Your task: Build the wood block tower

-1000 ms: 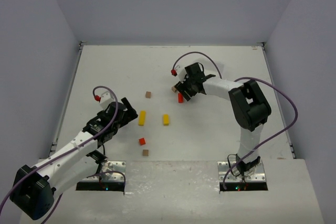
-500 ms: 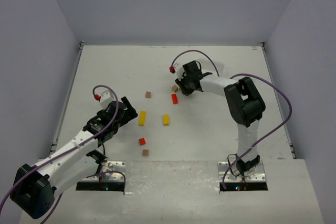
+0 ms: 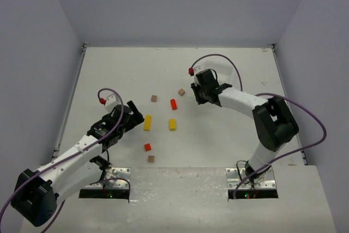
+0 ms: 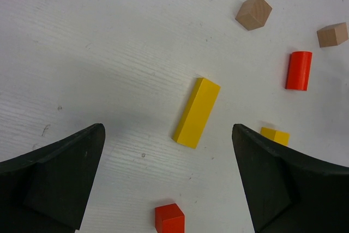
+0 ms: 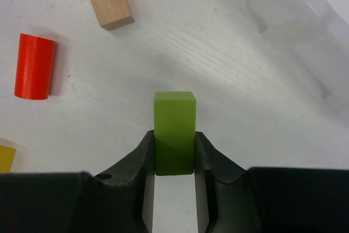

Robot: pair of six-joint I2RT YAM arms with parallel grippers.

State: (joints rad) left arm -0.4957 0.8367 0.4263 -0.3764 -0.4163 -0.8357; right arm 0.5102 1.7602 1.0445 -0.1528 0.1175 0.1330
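Green wood first: the right claw (image 5: 174, 144) is closed on a green block (image 5: 174, 114), pinching its near end so the rest juts ahead of the fingers (whether it is lifted clear of the surface (image 5: 234, 113) we cannot tell). We judge the tower hardly begun. Nothing stands on anything, and every block lies single, so all the stacking is left.

Ahead and left of that claw a red cylinder (image 5: 34, 73) lies on its side. Farther ahead is a brown cube (image 5: 111, 6), and far right a clear plastic piece (image 5: 294, 20) shows faintly.

The left claw (image 4: 167, 135) stands wide open, holding nothing. Near it sits a red cube (image 4: 169, 217). Just ahead, between its fingers, lies a long yellow block (image 4: 197, 112), with a small yellow block (image 4: 274, 136) beside the right finger.

Nothing blocks the long yellow block, though its two close neighbours could get nudged.
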